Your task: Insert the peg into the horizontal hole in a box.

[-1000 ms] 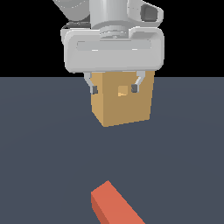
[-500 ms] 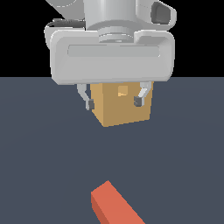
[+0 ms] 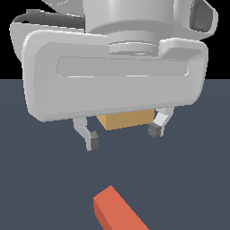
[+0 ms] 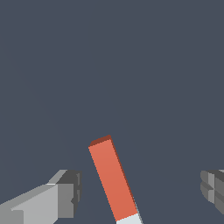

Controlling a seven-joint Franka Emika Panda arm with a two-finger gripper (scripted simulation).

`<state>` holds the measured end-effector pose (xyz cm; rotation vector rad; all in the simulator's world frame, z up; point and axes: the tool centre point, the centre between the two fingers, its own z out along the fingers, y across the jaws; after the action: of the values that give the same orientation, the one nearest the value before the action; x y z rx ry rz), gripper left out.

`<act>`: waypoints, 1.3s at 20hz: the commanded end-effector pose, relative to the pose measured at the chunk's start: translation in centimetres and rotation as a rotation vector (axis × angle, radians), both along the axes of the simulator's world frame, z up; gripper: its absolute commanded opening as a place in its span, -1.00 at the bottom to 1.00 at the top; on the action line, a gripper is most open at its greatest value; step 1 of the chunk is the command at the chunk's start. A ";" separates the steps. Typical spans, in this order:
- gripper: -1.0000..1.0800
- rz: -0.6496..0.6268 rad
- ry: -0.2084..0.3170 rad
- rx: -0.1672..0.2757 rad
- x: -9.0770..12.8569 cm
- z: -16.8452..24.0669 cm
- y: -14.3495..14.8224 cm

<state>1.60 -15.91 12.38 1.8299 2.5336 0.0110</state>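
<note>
The peg (image 3: pixel 117 211) lies flat on the dark floor near the bottom of the exterior view, only its orange-red half showing there. The wrist view shows the peg (image 4: pixel 112 179) between and ahead of the fingers, its white half starting at the picture's edge. My gripper (image 3: pixel 123 134) hangs open above the floor, farther from the camera than the peg, with nothing between its fingers (image 4: pixel 65 194). The tan box (image 3: pixel 124 119) stands behind the gripper, mostly covered by the grey hand. Its hole is hidden.
The dark grey floor (image 3: pixel 40 179) spreads around the peg and the box. The large grey hand body (image 3: pixel 112 72) fills the upper half of the exterior view.
The hand has come toward the camera and down, growing in the picture and covering most of the box and its hole. The peg has not moved.
</note>
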 end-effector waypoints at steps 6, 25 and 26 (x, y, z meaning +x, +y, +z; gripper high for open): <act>0.92 0.127 0.006 0.001 1.6 -2.1 -5.3; 0.92 0.333 0.017 0.001 6.0 -5.4 -13.1; 0.92 0.338 0.017 0.001 6.1 -5.5 -13.2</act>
<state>7.46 -28.89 6.97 1.3973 2.8130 0.0007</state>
